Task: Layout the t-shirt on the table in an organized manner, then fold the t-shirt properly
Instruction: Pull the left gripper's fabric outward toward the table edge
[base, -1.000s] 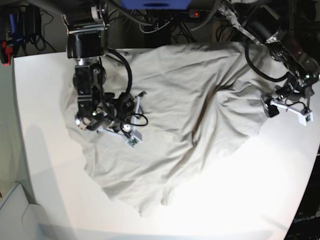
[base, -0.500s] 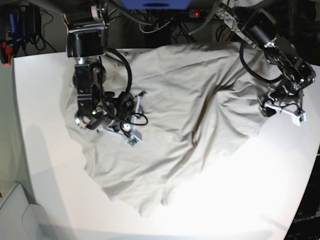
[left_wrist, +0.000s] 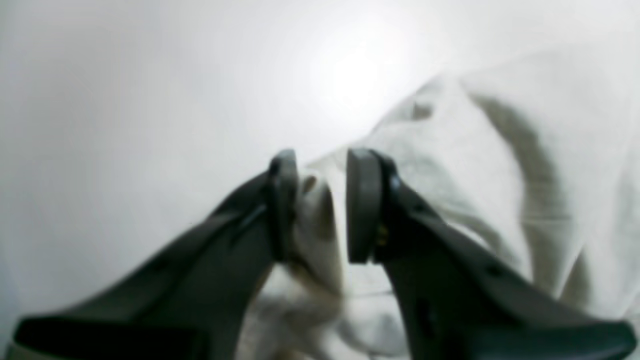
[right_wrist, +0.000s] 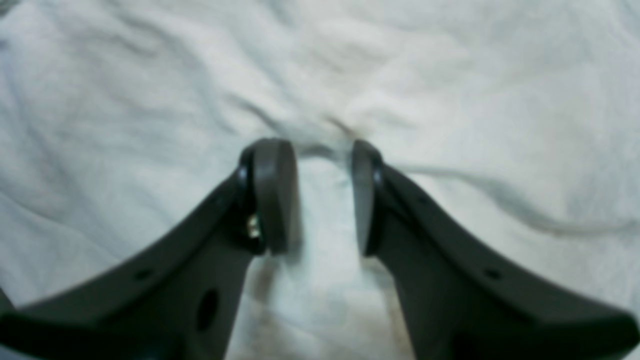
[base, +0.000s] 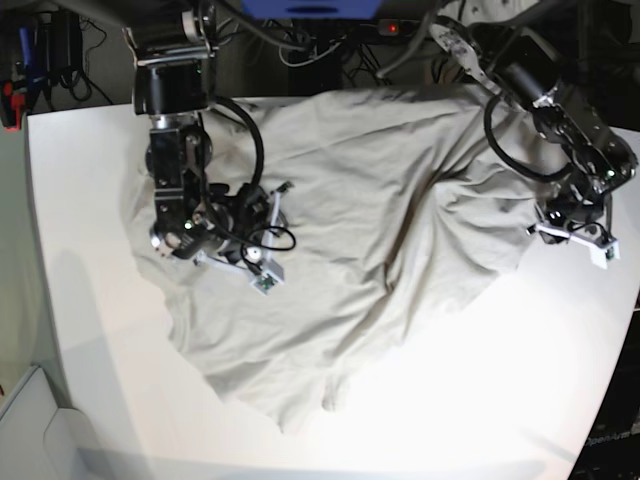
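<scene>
The left gripper (left_wrist: 320, 205) pinched a fold of the wrinkled grey-beige cotton t-shirt (base: 350, 250) at its 3 o'clock edge; the right gripper (right_wrist: 325, 195) (blurred) stood part-open around a ridge, grip unclear.

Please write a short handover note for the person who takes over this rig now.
Left gripper: jaws narrow around a bunched fold at the t-shirt edge; firm grip not confirmed.
Right gripper: jaws partly open, pressed on cloth with a ridge between them.
T-shirt: spread but wrinkled on the table.
Done: rough spreading.
Left: flatten it, then fold.
</scene>
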